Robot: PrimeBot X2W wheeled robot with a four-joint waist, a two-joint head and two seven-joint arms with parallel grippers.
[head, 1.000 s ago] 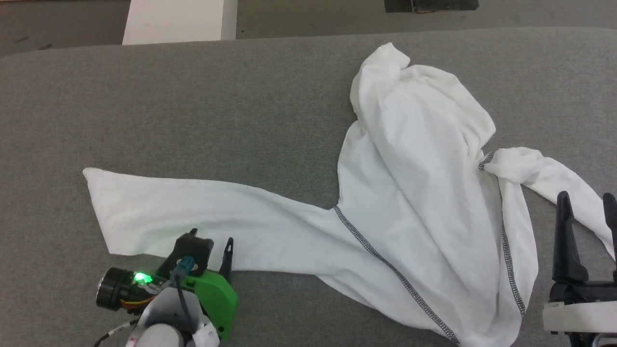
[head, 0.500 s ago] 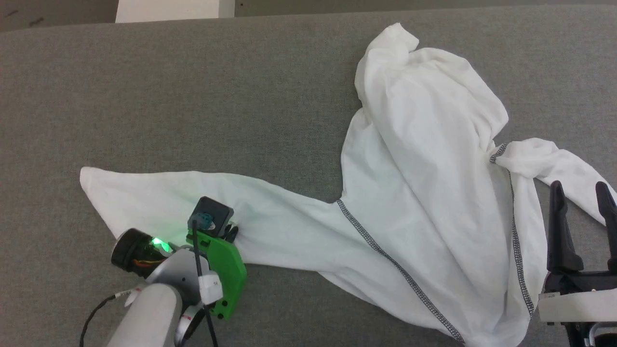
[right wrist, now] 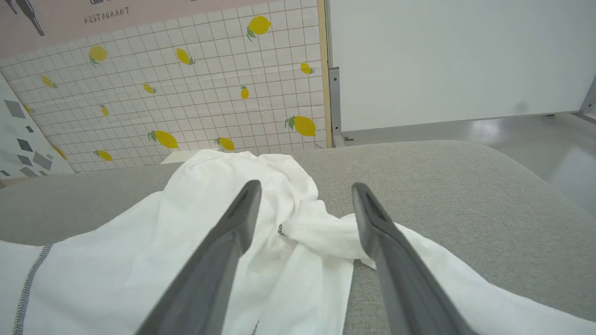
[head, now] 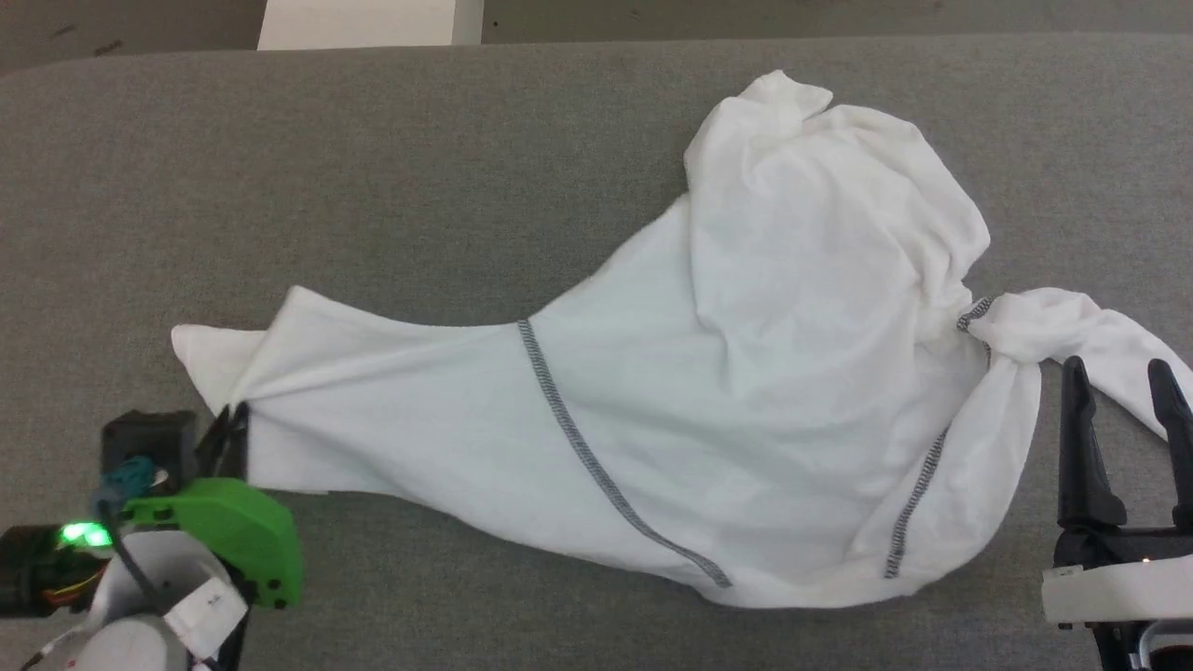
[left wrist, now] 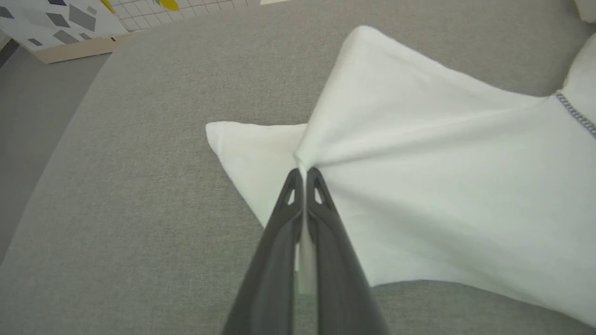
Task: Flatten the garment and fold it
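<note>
**Left jaws shut on the shirt's edge; right jaws open by its sleeve**

The left jaws are closed on cloth. In the left wrist view the two dark fingers [left wrist: 279,260] meet at their tips with a strip of white fabric pinched between them, and taut creases fan out from that pinch across the shirt [left wrist: 442,186]. In the head view the same fingers [head: 233,438] bite the shirt's [head: 746,373] left end, just below a small loose corner [head: 200,359] that lies flat beside the pinch. A green housing [head: 224,531] sits behind those fingers, away from the shirt.

The right jaws stand open and hold nothing. Their fingers [head: 1081,447] point up at the shirt's right side, and the twisted sleeve [head: 1053,321] runs past their tips toward the picture's right edge. In the right wrist view the sleeve [right wrist: 321,232] lies across the gap between the spread fingers [right wrist: 223,246]. Whether either finger touches it, I cannot tell.

The shirt lies spread but rumpled on the grey bench [head: 373,186], with its bulk bunched at the far right. A dark stitched seam [head: 596,466] slants across its middle, and a shorter one [head: 918,494] runs near its right lower edge.

Beyond the shirt, past the bench's far edge, stands a white box [head: 368,23]. Farther behind the shirt [right wrist: 139,260], the right wrist view shows a tiled wall [right wrist: 186,93] printed with lemons.
</note>
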